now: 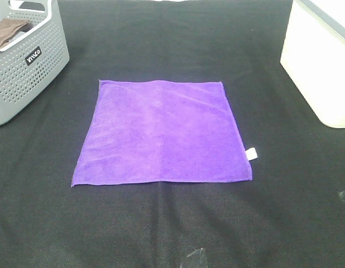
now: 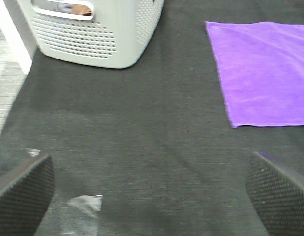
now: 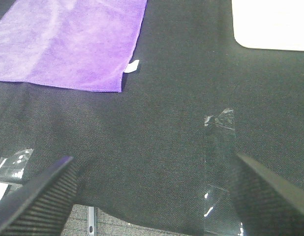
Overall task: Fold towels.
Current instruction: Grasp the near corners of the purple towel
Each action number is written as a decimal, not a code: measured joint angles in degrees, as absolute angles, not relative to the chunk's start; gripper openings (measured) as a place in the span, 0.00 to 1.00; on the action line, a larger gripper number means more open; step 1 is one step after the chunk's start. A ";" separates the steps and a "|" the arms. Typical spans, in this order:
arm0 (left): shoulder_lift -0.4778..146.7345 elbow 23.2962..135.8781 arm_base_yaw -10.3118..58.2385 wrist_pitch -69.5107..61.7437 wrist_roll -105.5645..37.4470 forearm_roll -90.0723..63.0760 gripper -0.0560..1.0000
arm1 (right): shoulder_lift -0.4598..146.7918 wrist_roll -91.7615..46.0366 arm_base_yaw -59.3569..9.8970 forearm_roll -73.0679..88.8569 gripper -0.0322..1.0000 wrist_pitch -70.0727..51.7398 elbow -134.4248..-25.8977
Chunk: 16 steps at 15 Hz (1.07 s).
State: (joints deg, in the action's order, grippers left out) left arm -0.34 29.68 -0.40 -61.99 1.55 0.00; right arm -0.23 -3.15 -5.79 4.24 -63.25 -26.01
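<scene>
Purple towel [image 1: 161, 134], flat, unfolded, mid-table

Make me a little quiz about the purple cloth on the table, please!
1. True or false: the bright purple square microfibre towel is already folded in half.
2. Short answer: does the left gripper or the right gripper hold anything?
3. Pick one: where is the brown cloth?
A. In the grey perforated plastic basket
B. On the towel
C. In the right gripper

Key:
1. False. It lies spread out flat.
2. No. Both are open and empty.
3. A
</scene>
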 joint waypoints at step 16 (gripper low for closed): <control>-0.34 29.68 -0.40 -61.99 -1.09 -4.98 0.99 | -0.23 -3.15 -5.79 4.24 0.81 -63.25 -26.01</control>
State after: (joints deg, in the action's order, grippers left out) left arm -0.34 29.68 -0.40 -61.99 -1.09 -4.98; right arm -0.23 -3.15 -5.79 4.24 -63.25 -26.01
